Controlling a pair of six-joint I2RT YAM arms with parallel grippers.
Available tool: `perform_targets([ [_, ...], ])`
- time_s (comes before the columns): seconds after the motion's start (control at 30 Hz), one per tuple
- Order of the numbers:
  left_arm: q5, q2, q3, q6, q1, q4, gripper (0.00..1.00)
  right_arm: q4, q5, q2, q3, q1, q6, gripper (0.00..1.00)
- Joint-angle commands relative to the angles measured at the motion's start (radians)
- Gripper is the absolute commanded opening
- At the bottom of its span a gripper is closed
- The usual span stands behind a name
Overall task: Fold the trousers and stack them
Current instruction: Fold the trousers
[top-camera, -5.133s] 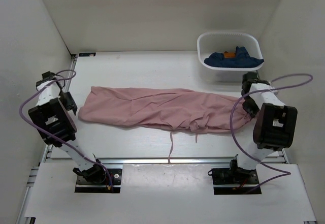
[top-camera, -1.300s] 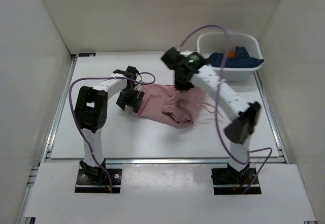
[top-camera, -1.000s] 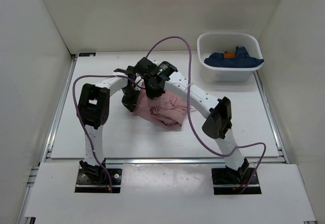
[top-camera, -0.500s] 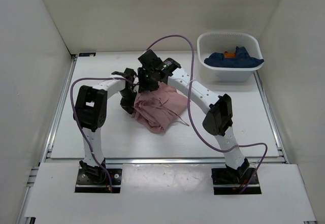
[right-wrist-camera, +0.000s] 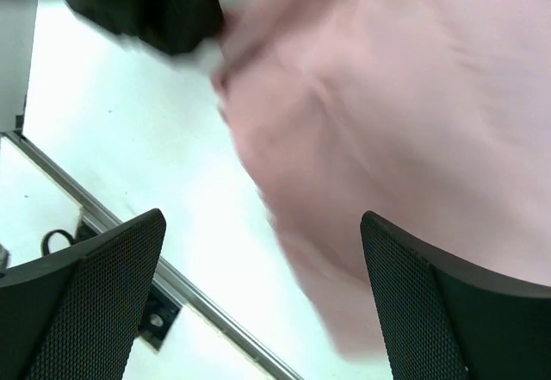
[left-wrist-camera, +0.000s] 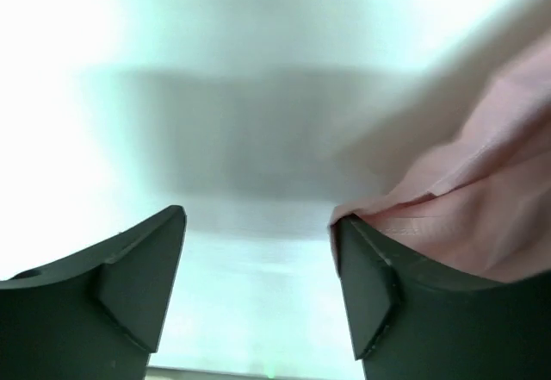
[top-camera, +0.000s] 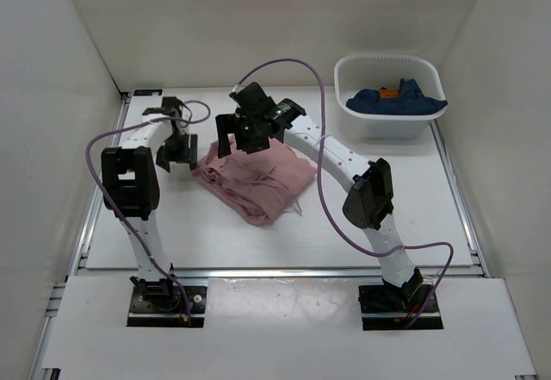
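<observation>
Top external: trousers [top-camera: 256,177], one heap, thin and limp (light, I judged); best pinched at a folded edge. My left gripper [top-camera: 176,151] and right gripper [top-camera: 242,140] gaped, empty.

1. A white table [top-camera: 387,208] fills the floor of the enclosure, its top flat and matte.
2. Plain white walls close it in on three sides: a back wall [top-camera: 258,27], a left wall [top-camera: 43,139] and a right wall [top-camera: 508,139], the side ones slanting outward in the overhead view.
3. A metal rail [top-camera: 275,272] runs along the table's near edge, and another rail [top-camera: 96,199] along its left edge.
4. A white panel [top-camera: 275,328] lies in front of the near rail.
5. A white plastic tub [top-camera: 387,127] stands in the far right corner of the table.
6. The light is bright and even, with soft grey shadows.
</observation>
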Motion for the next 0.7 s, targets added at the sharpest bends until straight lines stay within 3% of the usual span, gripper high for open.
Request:
perform_targets([
  [0.0, -0.095, -0.109, 0.147, 0.008, 0.014, 0.028, 0.83, -0.008, 0.053, -0.152, -0.003, 0.001, -0.092, 0.98],
  [0.07, -0.095, -0.138, 0.198, 0.008, -0.027, 0.028, 0.89, -0.044, 0.102, -0.186, 0.008, 0.001, -0.103, 0.98],
  [0.13, -0.040, -0.158, 0.255, 0.008, -0.058, 0.028, 1.00, -0.056, 0.190, -0.278, -0.109, 0.001, -0.090, 0.98],
  [0.23, -0.003, -0.169, 0.284, 0.008, -0.110, 0.017, 1.00, 0.013, 0.274, -0.414, -0.395, -0.044, 0.014, 0.98],
  [0.43, -0.039, -0.113, 0.271, 0.008, -0.133, -0.013, 1.00, 0.285, 0.023, -0.540, -0.896, -0.181, 0.262, 0.98],
  [0.53, -0.022, -0.092, 0.228, 0.008, -0.133, 0.045, 1.00, 0.358, -0.092, -0.503, -0.990, -0.235, 0.331, 0.98],
  [0.67, -0.138, -0.011, 0.201, 0.008, -0.124, 0.073, 1.00, 0.495, -0.173, -0.431, -1.023, -0.275, 0.403, 0.98],
])
